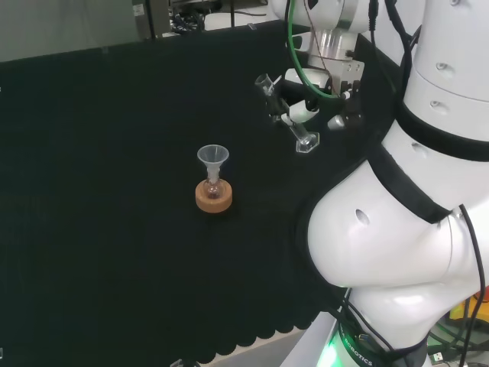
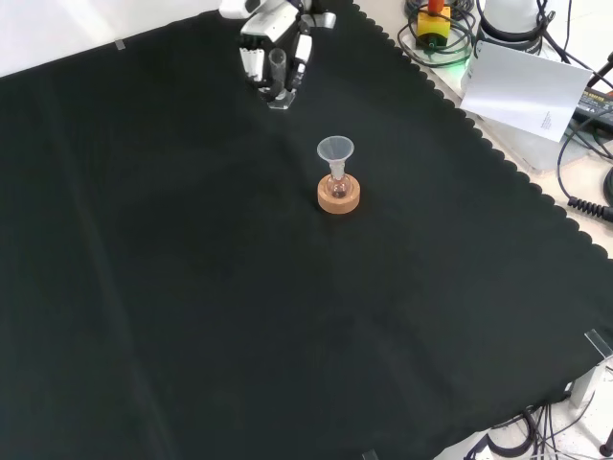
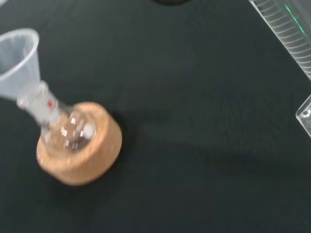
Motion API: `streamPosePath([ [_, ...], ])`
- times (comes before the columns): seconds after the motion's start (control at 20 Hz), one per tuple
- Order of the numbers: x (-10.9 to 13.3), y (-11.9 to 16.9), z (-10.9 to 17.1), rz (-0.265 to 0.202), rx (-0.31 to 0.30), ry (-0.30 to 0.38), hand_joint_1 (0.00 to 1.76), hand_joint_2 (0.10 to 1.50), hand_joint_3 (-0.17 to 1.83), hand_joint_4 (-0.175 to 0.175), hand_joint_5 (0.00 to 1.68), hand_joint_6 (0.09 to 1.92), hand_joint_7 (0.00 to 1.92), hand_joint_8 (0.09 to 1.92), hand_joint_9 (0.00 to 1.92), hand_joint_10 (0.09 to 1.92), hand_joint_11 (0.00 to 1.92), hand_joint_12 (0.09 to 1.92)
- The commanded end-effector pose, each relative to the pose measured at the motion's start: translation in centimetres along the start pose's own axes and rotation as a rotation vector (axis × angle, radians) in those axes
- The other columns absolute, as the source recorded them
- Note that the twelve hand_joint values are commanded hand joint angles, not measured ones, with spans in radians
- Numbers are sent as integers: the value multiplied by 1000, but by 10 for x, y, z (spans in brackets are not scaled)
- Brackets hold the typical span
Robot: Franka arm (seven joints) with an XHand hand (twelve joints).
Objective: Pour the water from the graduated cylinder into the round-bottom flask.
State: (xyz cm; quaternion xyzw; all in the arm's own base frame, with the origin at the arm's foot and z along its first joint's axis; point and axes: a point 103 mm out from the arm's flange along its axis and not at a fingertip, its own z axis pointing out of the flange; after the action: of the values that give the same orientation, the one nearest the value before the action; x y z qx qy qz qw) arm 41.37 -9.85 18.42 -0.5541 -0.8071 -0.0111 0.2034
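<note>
Much bare cloth (image 2: pixel 192 287) around flask (image 2: pixel 338 189)

Bench is covered by a black cloth (image 2: pixel 192 316) with a scalloped hem, visible along the right edge in the front view and along the near edge in the head view. Off the cloth's far right corner in the front view: a white sheet of paper (image 2: pixel 525 88) propped at an angle, a tangle of black cables (image 2: pixel 584 163), and a yellow-and-red device (image 2: pixel 433 21) ringed by cables. Bare white bench surface (image 2: pixel 57 29) shows past the cloth's top-left edge in the front view. In the head view, grey floor (image 1: pixel 69 27) lies beyond the cloth's far edge, with dark equipment (image 1: pixel 191 19) behind it. Lighting is even, with no hard shadows on the cloth.
</note>
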Motion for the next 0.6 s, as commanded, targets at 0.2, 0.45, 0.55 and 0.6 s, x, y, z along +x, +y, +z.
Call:
streamPosePath([
  [0.2,30,-23,19,4,198,-83,1142,1152,-3,-175,926,1098,1106,485,1327,115,1219,794],
  [0.45,40,-25,30,9,326,-150,1143,1151,-4,-175,928,1095,1110,483,1329,114,1221,792],
  [0.55,45,-24,32,6,358,-183,1143,1151,-4,-175,928,1094,1111,481,1329,113,1221,792],
  [0.6,46,-24,33,4,372,-195,1143,1151,-4,-175,928,1093,1112,481,1330,113,1221,791],
])
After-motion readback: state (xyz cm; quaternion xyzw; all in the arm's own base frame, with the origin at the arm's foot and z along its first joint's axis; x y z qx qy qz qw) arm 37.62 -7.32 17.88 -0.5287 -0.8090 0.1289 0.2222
